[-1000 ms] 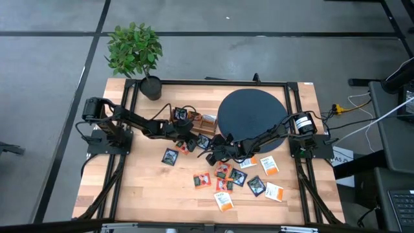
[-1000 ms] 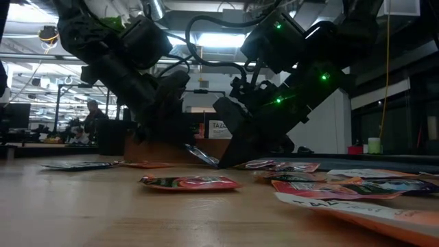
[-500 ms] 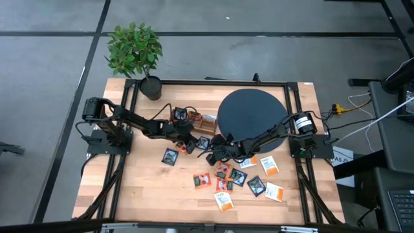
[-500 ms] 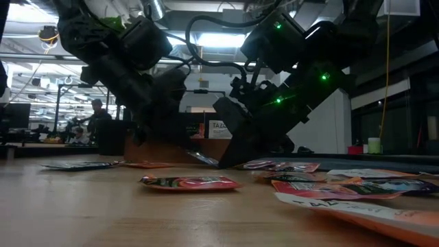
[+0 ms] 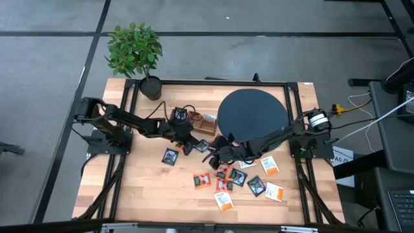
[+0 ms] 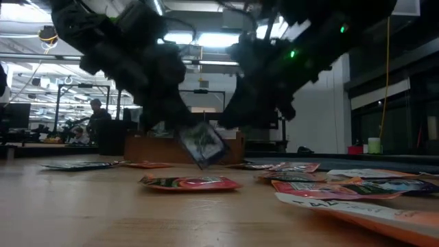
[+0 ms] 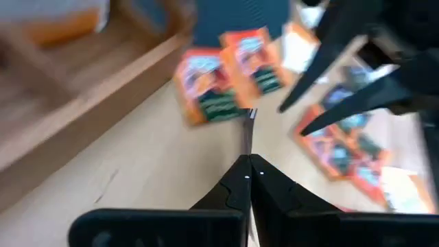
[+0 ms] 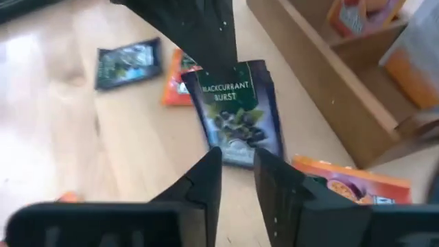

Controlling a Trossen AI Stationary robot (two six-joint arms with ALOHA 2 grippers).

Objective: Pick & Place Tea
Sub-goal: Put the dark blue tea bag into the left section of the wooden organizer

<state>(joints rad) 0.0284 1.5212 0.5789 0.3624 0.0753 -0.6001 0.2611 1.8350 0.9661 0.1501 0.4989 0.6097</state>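
Note:
A dark blue sachet of tea (image 8: 236, 113), printed with berries, hangs in the air between my two grippers, and my left gripper (image 7: 250, 159) is shut on it. The low view shows the same sachet (image 6: 202, 144) tilted and clear of the wood. My right gripper (image 8: 238, 159) stands open just short of the sachet's lower edge, its fingers on either side of that edge. Whether they touch it, I cannot tell. Other tea sachets (image 5: 239, 178) lie flat on the table near the right gripper, and one dark sachet (image 5: 169, 156) lies alone to the left. My left gripper pinches the dark sachet's top edge (image 8: 218, 71) between its two fingers (image 8: 195, 31), coming at it slanting down from the table's left. In its own wrist view the sachet shows edge-on (image 7: 248, 130) past the shut fingertips. The sachet hangs below the fingers, tilted, clear of the table.
The long wooden compartment tray (image 5: 197, 121) stands just beyond the grippers, with sachets in it (image 8: 353, 17). A black round disc (image 5: 252, 116) lies at the far right and a potted plant (image 5: 134, 55) at the far left corner. Bare wood shows at the near left.
Both grippers have risen from the table. The dark sachet, which leaned between them with its lower edge on the wood, now hangs from my left gripper, lifted clear and turned to face the near edge.

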